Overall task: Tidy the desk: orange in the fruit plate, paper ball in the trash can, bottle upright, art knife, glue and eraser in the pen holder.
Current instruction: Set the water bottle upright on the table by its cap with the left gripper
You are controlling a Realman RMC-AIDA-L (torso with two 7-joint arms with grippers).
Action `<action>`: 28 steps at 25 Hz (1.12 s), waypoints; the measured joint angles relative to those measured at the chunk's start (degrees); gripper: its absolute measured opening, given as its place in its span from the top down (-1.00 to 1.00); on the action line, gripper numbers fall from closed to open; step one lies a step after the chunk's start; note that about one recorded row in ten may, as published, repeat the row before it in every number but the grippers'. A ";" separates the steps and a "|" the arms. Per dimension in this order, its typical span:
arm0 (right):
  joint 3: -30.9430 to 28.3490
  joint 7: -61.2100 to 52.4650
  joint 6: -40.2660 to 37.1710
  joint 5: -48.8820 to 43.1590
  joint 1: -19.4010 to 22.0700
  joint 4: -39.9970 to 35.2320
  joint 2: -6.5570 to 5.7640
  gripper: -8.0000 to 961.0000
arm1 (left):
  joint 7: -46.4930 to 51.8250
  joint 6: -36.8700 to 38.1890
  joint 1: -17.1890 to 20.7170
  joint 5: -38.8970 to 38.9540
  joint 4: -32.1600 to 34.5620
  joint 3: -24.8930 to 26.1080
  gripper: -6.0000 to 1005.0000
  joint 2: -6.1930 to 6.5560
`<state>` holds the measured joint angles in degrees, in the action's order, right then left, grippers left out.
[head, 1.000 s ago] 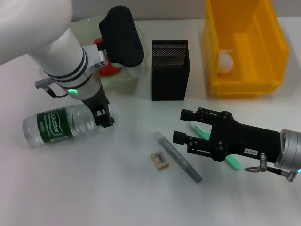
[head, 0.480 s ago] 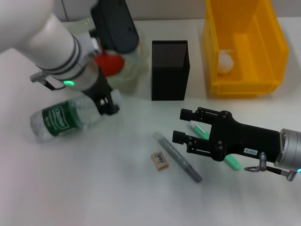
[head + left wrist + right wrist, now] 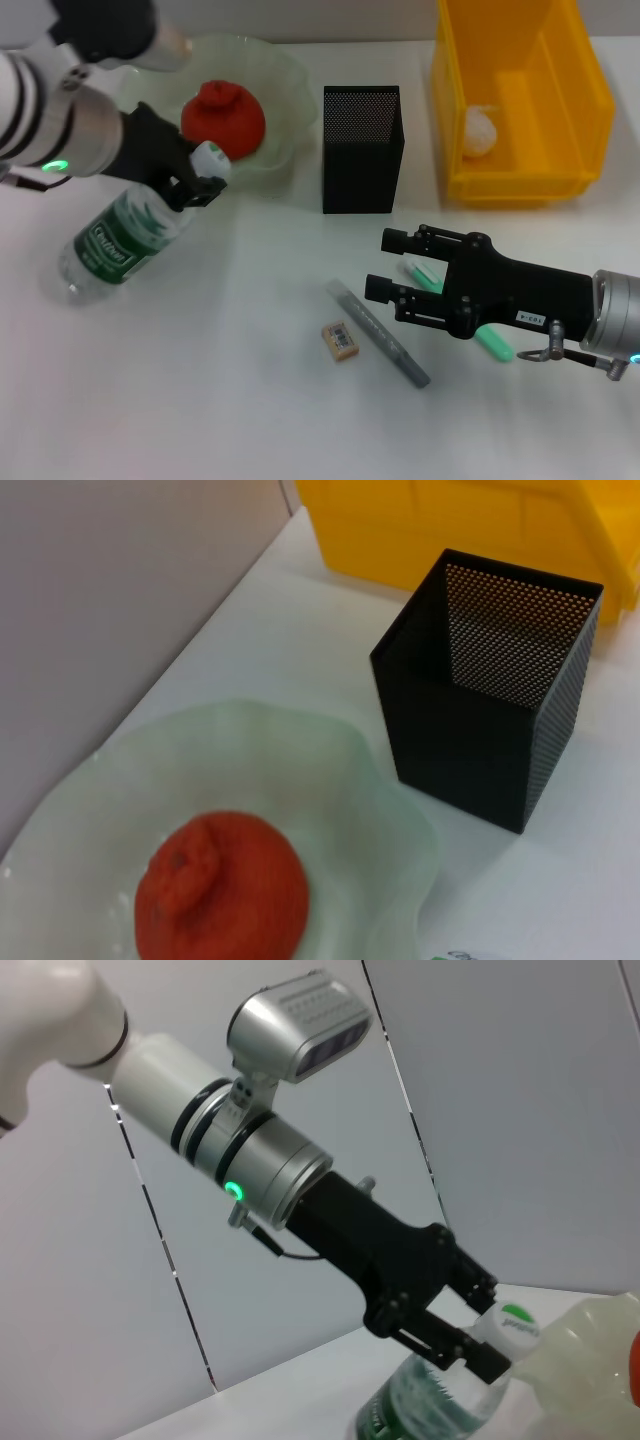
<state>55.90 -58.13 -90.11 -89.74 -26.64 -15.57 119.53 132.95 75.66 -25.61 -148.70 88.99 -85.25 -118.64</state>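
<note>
The clear bottle point(image 3: 115, 240) with a green label is tilted, base on the table and cap raised toward the fruit plate point(image 3: 285, 75). My left gripper point(image 3: 195, 185) is shut on its neck just below the cap; the right wrist view shows this grip point(image 3: 450, 1345) on the bottle point(image 3: 430, 1405). The orange point(image 3: 222, 118) lies in the plate. The paper ball point(image 3: 480, 130) lies in the yellow trash can point(image 3: 590, 100). My right gripper point(image 3: 383, 265) is open and empty, low over the table. The eraser point(image 3: 340, 340), a grey stick point(image 3: 380, 335) and a green stick point(image 3: 492, 343), partly under the right gripper, lie on the table.
The black mesh pen holder point(image 3: 362, 148) stands between the plate and the trash can. The left wrist view shows the orange point(image 3: 225, 890), the plate rim point(image 3: 405, 825), the pen holder point(image 3: 490, 700) and the trash can point(image 3: 450, 520).
My left gripper has raised the bottle's neck from lying flat to steeply tilted, and the arm has swung left, uncovering the orange and plate. The right arm has not moved.
</note>
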 joint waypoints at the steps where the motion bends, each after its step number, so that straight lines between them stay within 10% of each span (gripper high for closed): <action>1: 0.00 0.00 0.00 0.00 -0.14 0.00 0.00 -0.41 | -0.50 -0.18 0.85 0.93 0.11 0.66 0.11 0.00; 28: 0.00 -0.12 0.58 0.02 -1.23 0.28 0.09 -0.41 | -14.03 -5.53 12.11 23.93 -1.31 15.44 0.12 0.10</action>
<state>55.90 -58.25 -89.53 -89.71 -27.88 -15.29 119.62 118.92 70.12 -13.50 -124.77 87.67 -69.81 -118.54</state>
